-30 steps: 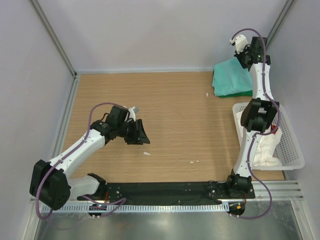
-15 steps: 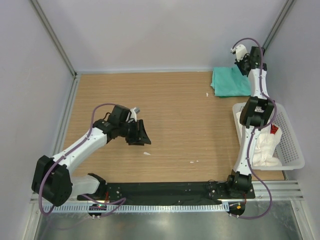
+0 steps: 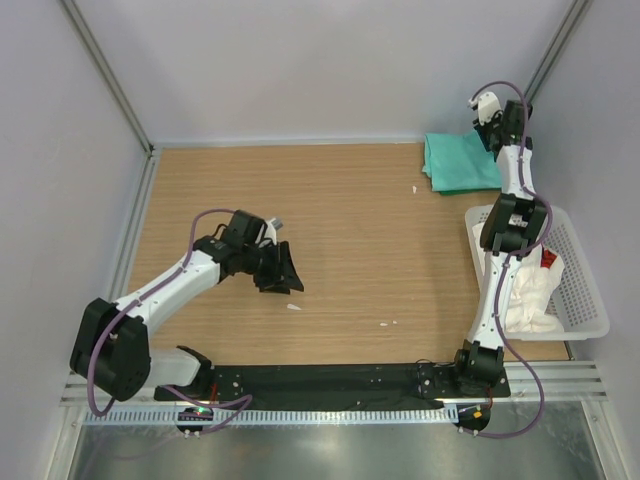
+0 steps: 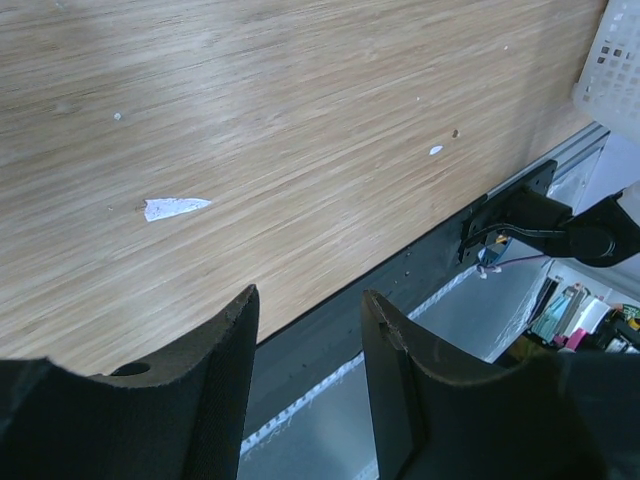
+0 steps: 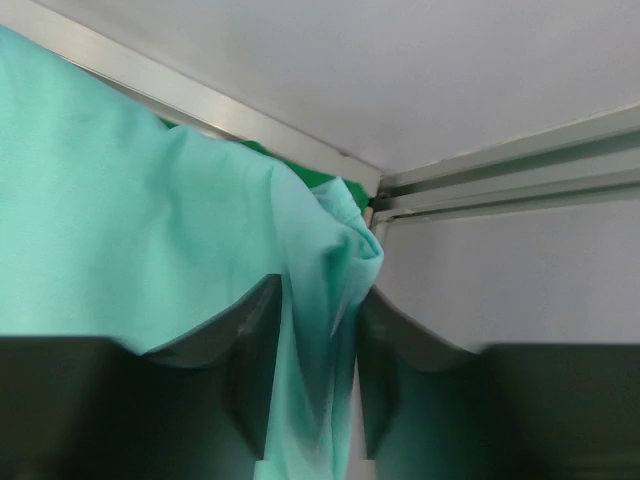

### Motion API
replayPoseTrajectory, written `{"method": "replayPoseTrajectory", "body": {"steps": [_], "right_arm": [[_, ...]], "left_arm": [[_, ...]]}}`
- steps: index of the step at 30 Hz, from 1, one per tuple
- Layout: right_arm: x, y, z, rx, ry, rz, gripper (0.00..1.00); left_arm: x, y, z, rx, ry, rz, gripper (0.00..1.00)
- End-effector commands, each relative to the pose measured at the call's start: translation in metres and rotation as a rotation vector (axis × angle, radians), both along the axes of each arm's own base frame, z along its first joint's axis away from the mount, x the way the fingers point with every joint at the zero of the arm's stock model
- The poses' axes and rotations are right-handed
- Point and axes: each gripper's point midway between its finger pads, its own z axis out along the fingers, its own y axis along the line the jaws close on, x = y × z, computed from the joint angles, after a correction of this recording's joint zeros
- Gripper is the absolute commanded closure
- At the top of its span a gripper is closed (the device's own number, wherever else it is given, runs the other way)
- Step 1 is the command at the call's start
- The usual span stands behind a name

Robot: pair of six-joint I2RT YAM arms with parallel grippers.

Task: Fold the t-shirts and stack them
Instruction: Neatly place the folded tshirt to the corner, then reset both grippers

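Observation:
The mint-teal t-shirt (image 3: 460,162) lies folded at the table's back right corner. My right gripper (image 3: 497,128) is at its far right corner. In the right wrist view the gripper (image 5: 320,295) is opening around a raised fold of this shirt (image 5: 150,230), and the fabric fills the gap between the fingers. A sliver of the dark green t-shirt (image 5: 312,176) shows behind the teal one. The white t-shirt (image 3: 530,298) lies crumpled in the basket. My left gripper (image 3: 283,268) hovers open and empty over the left middle of the table, as its wrist view (image 4: 308,300) also shows.
The white lattice basket (image 3: 585,300) stands at the right edge and its corner shows in the left wrist view (image 4: 610,60). Small white paper scraps lie on the wood (image 3: 293,307) (image 4: 175,207). Grey walls close in the back and sides; a metal rail runs along the near edge.
My right gripper has moved down near the corner, and the teal shirt went from a bunched heap to a flatter lie. My left gripper shifted slightly right.

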Motion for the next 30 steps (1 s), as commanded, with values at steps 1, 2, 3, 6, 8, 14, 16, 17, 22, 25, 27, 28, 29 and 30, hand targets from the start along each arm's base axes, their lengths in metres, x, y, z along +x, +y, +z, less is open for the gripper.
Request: {"method": "replayPoseTrajectory", "body": {"steps": [1,2,3,6,8,14,16,17,22,25,27,28,29,30], "right_arm": [[0.020,-0.016,0.048,-0.013,-0.185,-0.066,0.55],[0.018,-0.019,0.053,-0.007,-0.195,-0.095,0.44],[0.017,-0.021,0.057,-0.002,-0.202,-0.121,0.31],[0.007,-0.016,0.101,-0.006,-0.251,-0.191,0.00],[-0.007,-0.002,0.150,0.016,-0.306,-0.244,0.00],[-0.045,0.108,0.189,0.282,-0.314,-0.243,0.00],[-0.072,0.153,0.188,0.423,-0.277,-0.220,0.00],[-0.083,0.167,0.184,0.483,-0.256,-0.206,0.00],[-0.193,0.334,0.139,1.000,0.037,0.043,0.00],[-0.272,0.382,0.094,1.237,0.236,0.030,0.00],[-0.326,0.388,0.042,1.280,0.357,-0.055,0.00],[-0.346,0.393,0.056,1.349,0.324,-0.064,0.00],[-0.376,0.389,0.023,1.355,0.380,-0.113,0.00],[-0.390,0.386,0.017,1.386,0.382,-0.132,0.00]], "left_arm": [[0.013,-0.009,0.019,-0.065,-0.036,0.001,0.54],[0.014,-0.009,0.021,-0.068,-0.037,0.003,0.54],[0.015,-0.010,0.023,-0.075,-0.037,0.007,0.54],[0.018,-0.010,0.029,-0.089,-0.028,0.019,0.55],[0.020,-0.010,0.034,-0.099,-0.026,0.035,0.56],[0.035,-0.007,0.067,-0.154,-0.138,0.103,0.53],[0.040,0.003,0.079,-0.155,-0.194,0.171,0.40],[0.044,0.005,0.085,-0.164,-0.231,0.193,0.39],[0.033,0.029,0.099,-0.201,-0.357,0.316,0.29],[0.020,0.037,0.092,-0.275,-0.365,0.394,0.26],[0.014,0.041,0.072,-0.317,-0.343,0.455,0.25],[0.010,0.044,0.081,-0.383,-0.359,0.506,0.24],[0.007,0.047,0.064,-0.402,-0.340,0.537,0.22],[0.004,0.049,0.064,-0.441,-0.348,0.564,0.18]]}}
